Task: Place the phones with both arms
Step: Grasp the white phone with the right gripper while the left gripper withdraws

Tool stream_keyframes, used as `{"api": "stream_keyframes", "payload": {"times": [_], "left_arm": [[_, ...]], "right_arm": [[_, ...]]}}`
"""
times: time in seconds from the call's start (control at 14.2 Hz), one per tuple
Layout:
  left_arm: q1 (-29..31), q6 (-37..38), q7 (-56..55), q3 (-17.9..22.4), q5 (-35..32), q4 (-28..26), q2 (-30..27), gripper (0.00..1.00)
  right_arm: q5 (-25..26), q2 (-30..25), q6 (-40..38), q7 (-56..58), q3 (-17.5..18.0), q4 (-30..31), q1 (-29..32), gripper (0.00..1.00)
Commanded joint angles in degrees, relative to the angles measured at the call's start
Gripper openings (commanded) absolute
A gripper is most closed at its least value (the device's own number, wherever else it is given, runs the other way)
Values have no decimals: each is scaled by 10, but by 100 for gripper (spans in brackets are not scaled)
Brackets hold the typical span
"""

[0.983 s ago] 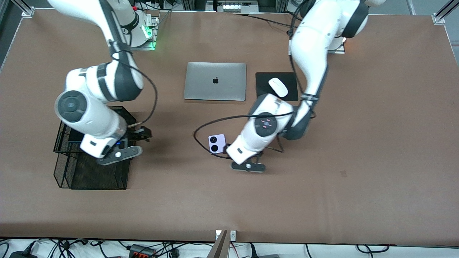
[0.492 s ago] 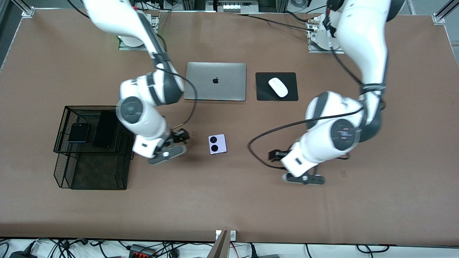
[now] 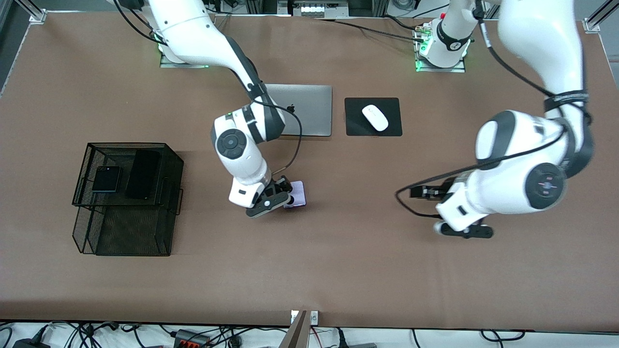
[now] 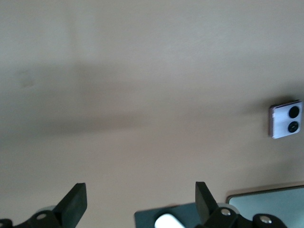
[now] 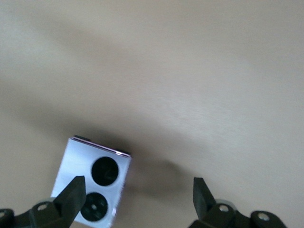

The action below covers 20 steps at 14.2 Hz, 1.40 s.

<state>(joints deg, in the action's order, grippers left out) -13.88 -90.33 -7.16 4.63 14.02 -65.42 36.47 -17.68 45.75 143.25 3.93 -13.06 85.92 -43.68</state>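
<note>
The lilac-white phone (image 3: 300,193) with two black lenses lies flat on the brown table near its middle. My right gripper (image 3: 269,202) hovers open over it, partly covering it. In the right wrist view the phone (image 5: 92,187) sits under one finger (image 5: 71,192) of that gripper (image 5: 137,185), off centre. The long slim black phone (image 3: 142,174) and the small folded black phone (image 3: 106,179) lie on the upper tier of the black wire basket (image 3: 82,227). My left gripper (image 3: 464,231) is open and empty over bare table toward the left arm's end. The left wrist view (image 4: 140,187) shows the lilac phone (image 4: 286,119) well away from it.
A closed silver laptop (image 3: 309,110) and a white mouse (image 3: 375,117) on a black pad (image 3: 355,126) lie farther from the front camera than the lilac phone. The right arm's elbow hangs over the laptop's edge. The basket stands toward the right arm's end.
My right arm swung from over the basket across to the lilac phone. My left arm drew away from that phone toward its own end of the table. The two black phones now show in the basket.
</note>
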Motion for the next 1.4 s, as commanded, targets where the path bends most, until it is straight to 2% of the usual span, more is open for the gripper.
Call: {"api": "stream_keyframes", "payload": {"times": [0.0,0.14,0.42,0.7,1.12,1.19,1.33], "left_arm": [[29,8,24,-3,-15,-93,-73,100],[57,8,45,-3,-25,-139,-111,100],[100,20,72,-3,-100,-141,-155,100],[139,60,75,-3,-123,-140,-213,100],[149,53,76,-2,-126,-143,-213,100],[155,40,74,-2,-125,-153,-214,100],[158,-32,68,-15,-126,-229,-260,100]], "right_arm": [[-9,35,19,-5,22,-43,0,100],[-9,52,19,-6,23,-54,-5,100],[-5,64,23,-30,23,-53,-18,100],[-4,72,23,-74,22,-53,-23,100],[2,78,19,-117,22,-53,-24,100],[3,78,19,-131,22,-53,-25,100],[4,78,19,-139,22,-53,-27,100]]}}
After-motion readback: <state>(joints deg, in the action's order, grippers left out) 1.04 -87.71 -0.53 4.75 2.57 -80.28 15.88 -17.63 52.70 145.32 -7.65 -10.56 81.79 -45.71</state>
